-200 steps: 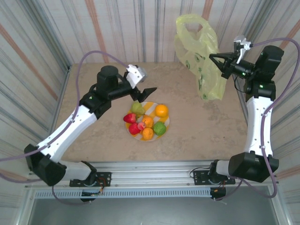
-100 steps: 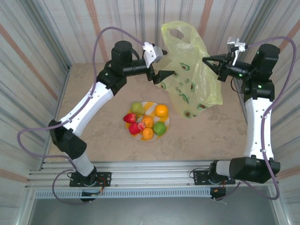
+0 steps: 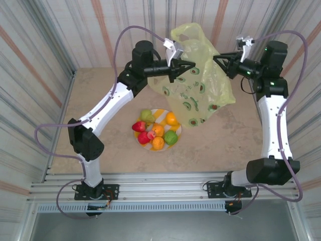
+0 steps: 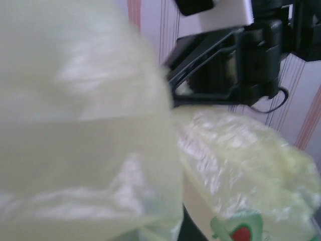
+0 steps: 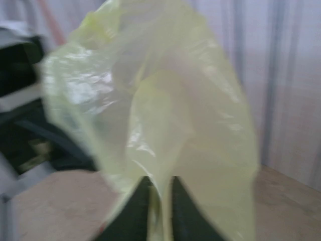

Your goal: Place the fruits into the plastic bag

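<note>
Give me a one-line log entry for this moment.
plastic bag: held aloft | right claw: opening on plastic bag | left claw: at plastic bag, grip unclear | fruits: on plate

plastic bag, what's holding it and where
The right gripper holds the plastic bag by its upper right edge, jaws starting to open. The left gripper meets its upper left; grip unclear.

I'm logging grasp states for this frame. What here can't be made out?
1. Left tool: in the left wrist view the blurred translucent yellow-green plastic bag covers its fingers; the top view is too small to tell grip.
2. Bag's opening: its own folds hide it in the top view.
3. Round striped plate: the bag overhangs its far edge in the top view.
</note>
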Motion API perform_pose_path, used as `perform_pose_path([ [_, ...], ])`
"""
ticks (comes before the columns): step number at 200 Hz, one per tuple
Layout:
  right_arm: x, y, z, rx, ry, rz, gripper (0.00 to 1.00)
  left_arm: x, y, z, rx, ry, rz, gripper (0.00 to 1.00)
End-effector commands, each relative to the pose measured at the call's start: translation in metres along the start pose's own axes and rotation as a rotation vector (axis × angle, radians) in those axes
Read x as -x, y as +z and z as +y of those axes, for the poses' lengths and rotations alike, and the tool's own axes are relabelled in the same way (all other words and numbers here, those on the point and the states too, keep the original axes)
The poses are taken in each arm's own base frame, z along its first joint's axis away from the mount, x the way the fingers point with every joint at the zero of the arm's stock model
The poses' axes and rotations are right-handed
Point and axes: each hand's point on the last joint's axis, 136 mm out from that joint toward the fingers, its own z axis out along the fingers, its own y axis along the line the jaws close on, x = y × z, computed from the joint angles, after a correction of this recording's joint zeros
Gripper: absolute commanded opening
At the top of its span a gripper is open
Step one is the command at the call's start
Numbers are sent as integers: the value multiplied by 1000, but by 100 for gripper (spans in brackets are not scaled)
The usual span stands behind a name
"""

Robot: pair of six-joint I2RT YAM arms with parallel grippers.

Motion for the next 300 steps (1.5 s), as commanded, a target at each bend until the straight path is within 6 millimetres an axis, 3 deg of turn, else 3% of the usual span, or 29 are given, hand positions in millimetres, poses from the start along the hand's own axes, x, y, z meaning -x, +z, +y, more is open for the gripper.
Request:
perform_pose_path([
  [1, -11, 5, -68, -403, 133, 22, 55, 28, 7, -9, 106, -109, -106, 0],
  [20, -16, -15, -96, -586, 222, 16, 74, 15, 14, 8, 287, -245, -125, 0],
  [33, -15, -31, -101, -668, 227, 0, 78, 2, 17, 19, 391, -332, -126, 0],
  [54, -10, -48, -87, -724, 194, -11, 80, -13, 24, 33, 511, -401, -162, 0],
  [75, -15, -53, -65, -706, 190, -5, 81, -18, 29, 47, 571, -484, -219, 0],
  [126, -68, -54, -18, -593, 280, 8, 81, -18, 25, 74, 695, -605, -311, 0],
  [158, -110, -30, 19, -445, 326, 29, 81, -21, 24, 83, 743, -677, -342, 0],
  [186, -130, -4, 45, -310, 369, -82, 80, -23, 21, 88, 768, -753, -388, 0],
  [213, -134, 21, 54, -272, 374, -121, 80, -19, 19, 89, 773, -795, -418, 0],
  [252, -144, 74, 71, -192, 360, -151, 81, -11, 14, 89, 783, -822, -453, 0],
  [274, -141, 88, 77, -181, 339, -202, 81, -13, 12, 90, 799, -853, -464, 0],
  [300, -140, 97, 72, -253, 290, -251, 81, -13, 7, 91, 812, -885, -479, 0],
])
